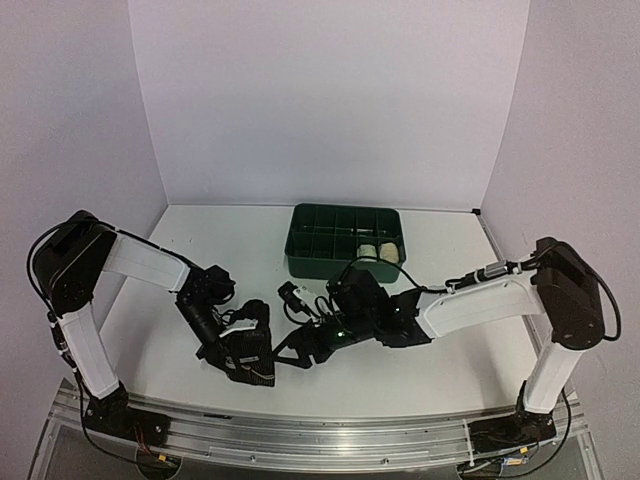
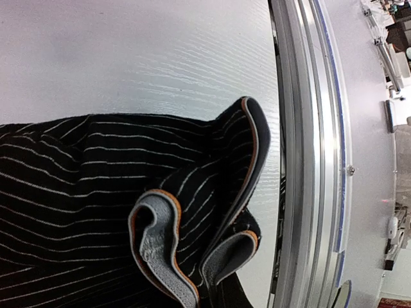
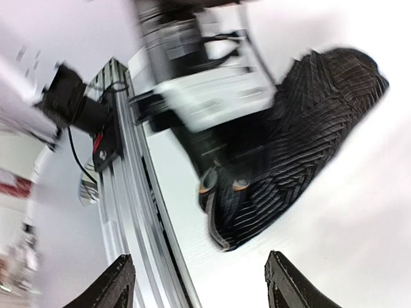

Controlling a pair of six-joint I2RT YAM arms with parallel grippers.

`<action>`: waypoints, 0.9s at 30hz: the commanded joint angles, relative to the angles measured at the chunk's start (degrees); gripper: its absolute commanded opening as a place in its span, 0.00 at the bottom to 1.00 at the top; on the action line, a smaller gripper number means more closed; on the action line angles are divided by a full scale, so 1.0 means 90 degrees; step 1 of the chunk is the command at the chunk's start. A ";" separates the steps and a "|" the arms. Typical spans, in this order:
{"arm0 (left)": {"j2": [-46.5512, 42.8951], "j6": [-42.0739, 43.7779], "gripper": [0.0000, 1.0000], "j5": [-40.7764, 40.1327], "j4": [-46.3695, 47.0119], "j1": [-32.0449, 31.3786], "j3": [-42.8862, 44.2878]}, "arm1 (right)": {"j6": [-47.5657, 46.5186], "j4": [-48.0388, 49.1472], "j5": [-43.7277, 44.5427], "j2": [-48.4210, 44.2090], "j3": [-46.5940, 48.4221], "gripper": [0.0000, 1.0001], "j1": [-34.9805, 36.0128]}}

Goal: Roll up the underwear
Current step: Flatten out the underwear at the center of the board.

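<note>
The black underwear [image 1: 252, 352] with thin white stripes lies bunched near the table's front edge. Its grey, orange-edged waistband [image 2: 160, 247] folds into loops in the left wrist view. My left gripper [image 1: 228, 345] is shut on that waistband end, its fingers almost hidden under the cloth [image 2: 96, 186]. My right gripper [image 1: 297, 343] stands open just to the right of the bundle, nothing between its fingertips [image 3: 202, 285]. From the right wrist view the underwear [image 3: 308, 141] lies ahead, with the left gripper's white body [image 3: 212, 96] over it.
A green divided tray [image 1: 318, 240] stands at the back centre with two pale rolled cloths [image 1: 377, 251] in its right compartments. The aluminium rail [image 2: 308, 128] runs along the front edge, close to the bundle.
</note>
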 commanded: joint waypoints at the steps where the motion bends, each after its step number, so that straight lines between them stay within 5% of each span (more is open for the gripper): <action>1: 0.0110 -0.0489 0.00 0.0386 -0.0107 0.0178 0.0293 | -0.1268 -0.0030 0.1241 -0.0252 -0.0269 0.66 0.0200; 11: -0.0282 -0.0715 0.06 0.0255 0.0092 0.0190 0.0506 | -0.1296 -0.0233 0.2302 -0.0523 -0.0392 0.68 0.0151; 12: -0.0316 -0.0719 0.12 0.0263 0.0073 0.0186 0.0514 | -0.1128 -0.0374 0.2469 -0.0579 -0.0395 0.68 0.0090; 15: -0.0614 -0.0739 0.60 0.0232 0.0096 0.0198 0.0453 | -0.0525 -0.0639 0.2969 -0.0901 -0.0616 0.70 -0.0266; 18: -0.1315 -0.0901 0.81 0.0205 0.0311 0.0223 0.0304 | -0.0076 -0.0826 0.3359 -0.1440 -0.1065 0.71 -0.0690; 22: -0.2026 -0.0868 0.87 0.0287 0.0279 0.0238 0.0263 | -0.0153 -0.0997 0.3295 -0.1938 -0.1462 0.71 -0.0965; 27: -0.1717 -0.0724 0.80 -0.0049 0.0122 0.0066 0.0083 | -0.0666 -0.1072 0.2289 -0.1857 -0.1336 0.70 -0.0946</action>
